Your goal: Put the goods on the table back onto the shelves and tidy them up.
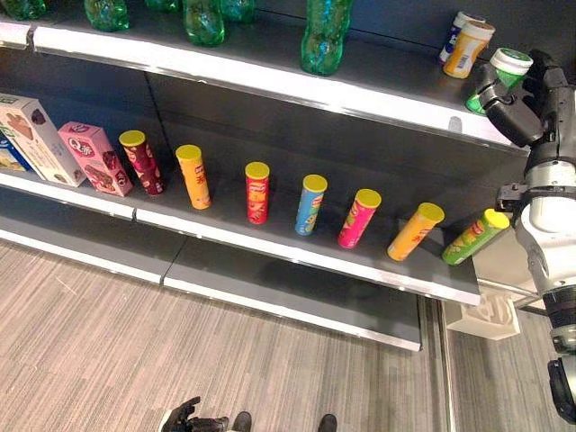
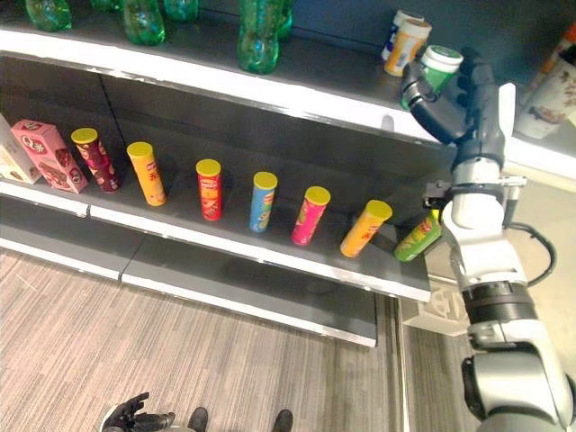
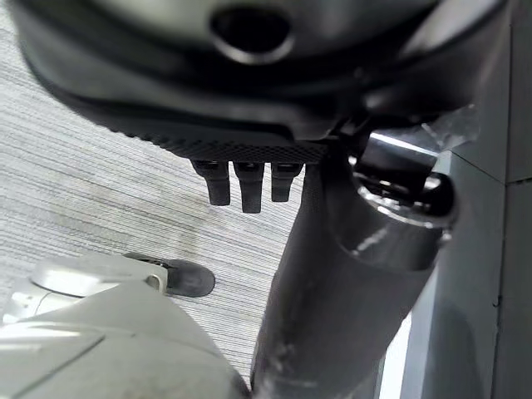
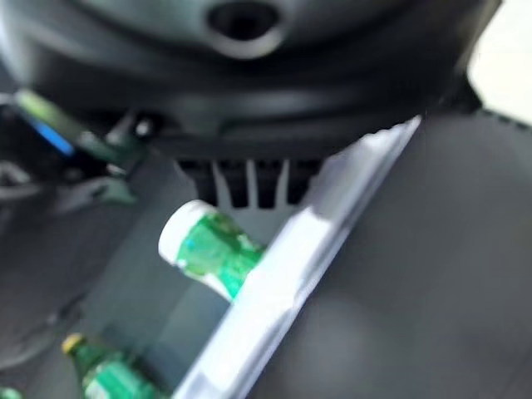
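Observation:
My right hand (image 2: 454, 106) is raised at the right end of the upper shelf (image 1: 270, 83), with its fingers open beside a green canister with a white lid (image 2: 439, 67). The canister stands just behind the shelf's front edge. In the right wrist view it (image 4: 213, 249) shows past the fingers (image 4: 249, 184), behind the white shelf lip (image 4: 307, 266). My left hand (image 1: 186, 416) hangs low over the floor with relaxed fingers (image 3: 243, 184) and holds nothing.
Several green bottles (image 1: 324, 36) and three small canisters (image 1: 466, 43) stand on the upper shelf. The middle shelf (image 1: 270, 241) carries a row of several chip tubes (image 1: 257, 192), a pink box (image 1: 94, 157) and a white box (image 1: 34, 135). Striped grey floor (image 1: 108, 351) lies below.

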You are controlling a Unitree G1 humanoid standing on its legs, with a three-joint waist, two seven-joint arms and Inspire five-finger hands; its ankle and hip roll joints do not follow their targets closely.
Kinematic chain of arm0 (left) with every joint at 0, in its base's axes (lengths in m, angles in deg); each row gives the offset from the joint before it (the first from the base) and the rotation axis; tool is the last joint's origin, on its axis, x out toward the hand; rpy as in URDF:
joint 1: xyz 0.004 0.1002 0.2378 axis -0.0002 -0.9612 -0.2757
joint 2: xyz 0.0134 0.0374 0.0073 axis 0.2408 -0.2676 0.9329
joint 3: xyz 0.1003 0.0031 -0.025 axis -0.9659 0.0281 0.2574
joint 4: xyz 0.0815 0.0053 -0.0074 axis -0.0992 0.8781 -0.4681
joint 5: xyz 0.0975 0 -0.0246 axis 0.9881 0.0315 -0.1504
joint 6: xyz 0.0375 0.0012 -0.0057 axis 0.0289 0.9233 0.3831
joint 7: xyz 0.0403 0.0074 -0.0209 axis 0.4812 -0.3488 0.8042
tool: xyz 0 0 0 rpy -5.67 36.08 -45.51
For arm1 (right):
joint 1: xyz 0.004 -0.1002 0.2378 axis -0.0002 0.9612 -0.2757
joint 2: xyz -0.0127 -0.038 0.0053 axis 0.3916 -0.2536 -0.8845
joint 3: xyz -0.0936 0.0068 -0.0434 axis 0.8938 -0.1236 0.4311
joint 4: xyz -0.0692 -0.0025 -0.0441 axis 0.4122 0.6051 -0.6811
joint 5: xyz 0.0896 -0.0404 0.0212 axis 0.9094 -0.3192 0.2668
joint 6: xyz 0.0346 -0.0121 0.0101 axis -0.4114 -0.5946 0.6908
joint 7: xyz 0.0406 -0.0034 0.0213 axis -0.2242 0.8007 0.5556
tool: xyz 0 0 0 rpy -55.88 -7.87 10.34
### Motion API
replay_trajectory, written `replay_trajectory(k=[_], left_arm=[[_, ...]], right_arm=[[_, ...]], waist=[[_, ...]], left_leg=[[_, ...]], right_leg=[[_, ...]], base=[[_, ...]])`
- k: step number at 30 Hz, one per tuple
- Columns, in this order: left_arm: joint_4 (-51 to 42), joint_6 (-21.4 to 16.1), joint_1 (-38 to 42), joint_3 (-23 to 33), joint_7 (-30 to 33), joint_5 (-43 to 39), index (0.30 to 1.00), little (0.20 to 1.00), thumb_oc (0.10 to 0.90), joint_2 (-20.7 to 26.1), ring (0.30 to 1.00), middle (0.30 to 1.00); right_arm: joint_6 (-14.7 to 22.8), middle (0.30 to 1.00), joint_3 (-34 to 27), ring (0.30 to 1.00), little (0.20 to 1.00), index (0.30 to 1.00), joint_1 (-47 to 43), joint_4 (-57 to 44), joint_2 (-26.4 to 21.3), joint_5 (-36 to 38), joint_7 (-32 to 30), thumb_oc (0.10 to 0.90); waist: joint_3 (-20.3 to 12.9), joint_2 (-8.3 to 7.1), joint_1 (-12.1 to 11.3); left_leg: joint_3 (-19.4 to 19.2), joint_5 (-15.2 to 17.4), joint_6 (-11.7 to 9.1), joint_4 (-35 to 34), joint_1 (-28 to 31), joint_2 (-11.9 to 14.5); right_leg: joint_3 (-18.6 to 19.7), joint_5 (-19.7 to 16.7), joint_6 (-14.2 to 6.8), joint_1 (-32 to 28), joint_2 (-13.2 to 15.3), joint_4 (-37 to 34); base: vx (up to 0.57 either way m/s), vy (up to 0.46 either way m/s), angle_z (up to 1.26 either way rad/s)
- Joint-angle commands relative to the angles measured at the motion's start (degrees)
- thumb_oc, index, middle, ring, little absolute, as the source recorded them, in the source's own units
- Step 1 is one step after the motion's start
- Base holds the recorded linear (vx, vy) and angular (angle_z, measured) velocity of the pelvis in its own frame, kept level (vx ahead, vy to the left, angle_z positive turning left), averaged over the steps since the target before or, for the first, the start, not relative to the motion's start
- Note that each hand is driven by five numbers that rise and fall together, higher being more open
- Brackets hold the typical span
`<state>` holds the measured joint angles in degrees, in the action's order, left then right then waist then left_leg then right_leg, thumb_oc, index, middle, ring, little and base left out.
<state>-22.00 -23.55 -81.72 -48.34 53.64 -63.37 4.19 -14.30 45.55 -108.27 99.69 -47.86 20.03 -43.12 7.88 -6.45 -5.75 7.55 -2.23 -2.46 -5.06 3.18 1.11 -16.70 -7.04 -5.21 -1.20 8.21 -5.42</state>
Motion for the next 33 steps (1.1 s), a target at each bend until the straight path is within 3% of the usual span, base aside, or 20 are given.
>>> replay_trajectory(k=[1, 16, 24, 25, 27, 28, 29, 31, 33], left_arm=[[2.7, -1.1, 2.4, -1.7, 1.1, -0.4, 0.900, 0.900, 0.800, 2.9, 0.900, 0.900], [3.3, -1.2, 2.8, -1.1, 1.9, -0.5, 0.900, 0.900, 0.800, 3.0, 0.900, 0.900], [4.4, -1.3, 3.2, 0.0, 2.4, 0.9, 0.900, 0.900, 0.800, 2.6, 0.900, 0.900], [4.5, -1.5, 3.5, 0.7, 2.4, 1.0, 0.900, 0.900, 0.800, 2.4, 0.900, 0.900], [4.5, -1.5, 3.5, 0.4, 2.4, 1.0, 0.900, 0.900, 0.800, 2.7, 0.900, 0.900], [4.9, -1.8, 3.5, 1.6, 1.8, 1.1, 0.900, 0.900, 0.800, 2.0, 0.900, 0.900], [5.2, -2.0, 3.5, 1.9, 1.1, 1.2, 0.900, 0.900, 0.800, 1.9, 0.900, 0.900], [5.2, -2.0, 3.4, 1.7, 1.0, 1.2, 0.900, 0.900, 0.800, 2.1, 0.900, 0.900], [5.0, -2.4, 3.3, 2.0, -0.2, 2.2, 0.900, 0.900, 0.800, 2.1, 0.900, 0.900]], right_arm=[[4.5, 0.900, -0.2, 0.900, 0.900, 0.900, -11.4, -0.5, -2.7, 0.0, -1.3, 0.800], [3.0, 0.900, 0.6, 0.900, 0.900, 0.900, -13.3, 1.9, -3.2, -4.8, -3.5, 0.800], [5.2, 0.900, -6.0, 0.900, 0.900, 0.900, -8.1, -8.5, -7.2, -11.2, -7.2, 0.800], [7.9, 0.900, -8.9, 0.900, 0.900, 0.900, -4.9, -15.0, -7.9, -9.6, -5.7, 0.800], [7.8, 0.900, -9.9, 0.900, 0.900, 0.900, -3.9, -15.6, -7.8, -9.6, -5.6, 0.800], [13.6, 0.900, -15.8, 0.900, 0.900, 0.900, 3.9, -26.7, -5.5, -2.7, -0.8, 0.800], [15.9, 0.900, -20.0, 0.900, 0.900, 0.900, 10.2, -32.3, -2.7, 3.0, 3.4, 0.800], [15.8, 0.900, -20.5, 0.900, 0.900, 0.900, 10.8, -32.6, -2.6, 3.2, 3.6, 0.800], [17.4, 0.900, -24.2, 0.900, 0.900, 0.900, 19.1, -38.2, 0.9, 11.8, 11.1, 0.800]], waist=[[-2.1, -2.36, -1.0], [-2.0, -1.73, -0.6], [-2.2, -1.01, 0.4], [-2.3, -0.79, 1.3], [-2.4, -0.99, 1.0], [-2.5, -0.46, 2.6], [-2.7, -0.39, 3.2], [-2.8, -0.51, 3.0], [-2.9, -0.01, 4.4]], left_leg=[[-2.1, 4.5, -2.3, 0.1, -1.5, 0.7], [-2.5, 4.7, -1.9, 0.1, -1.7, -0.1], [-3.3, 5.1, -1.7, 0.1, -1.1, 0.0], [-3.8, 5.3, -1.8, 0.1, -1.0, 0.1], [-3.8, 5.3, -1.8, 0.1, -1.0, 0.1], [-4.4, 5.5, -1.8, 0.1, -0.8, 0.3], [-5.1, 5.6, -1.8, 0.1, -0.6, 0.5], [-5.1, 5.6, -1.8, 0.1, -0.6, 0.5], [-6.4, 5.9, -1.7, 0.1, -0.3, 0.6]], right_leg=[[-1.9, 7.0, -4.2, -4.6, 3.2, 2.4], [-1.7, 6.4, -4.6, -4.3, 4.0, 2.4], [-1.0, 6.5, -4.7, -4.3, 4.0, 2.3], [-0.7, 6.5, -4.7, -4.2, 3.9, 2.1], [-0.6, 6.5, -4.7, -4.2, 3.9, 2.1], [-0.1, 6.6, -4.8, -4.1, 3.7, 2.0], [0.4, 6.5, -4.9, -3.9, 3.7, 1.9], [0.4, 6.5, -4.9, -3.9, 3.7, 1.9], [1.7, 6.4, -5.0, -3.3, 3.6, 2.0]], base=[[0.00, 0.013, 0.05], [0.00, 0.006, 0.02], [0.01, 0.001, -0.05], [0.00, 0.001, -0.07], [0.01, -0.004, -0.05], [0.00, 0.000, 0.00], [0.00, 0.000, 0.00], [0.00, -0.004, -0.16], [-0.01, 0.000, -0.33]])
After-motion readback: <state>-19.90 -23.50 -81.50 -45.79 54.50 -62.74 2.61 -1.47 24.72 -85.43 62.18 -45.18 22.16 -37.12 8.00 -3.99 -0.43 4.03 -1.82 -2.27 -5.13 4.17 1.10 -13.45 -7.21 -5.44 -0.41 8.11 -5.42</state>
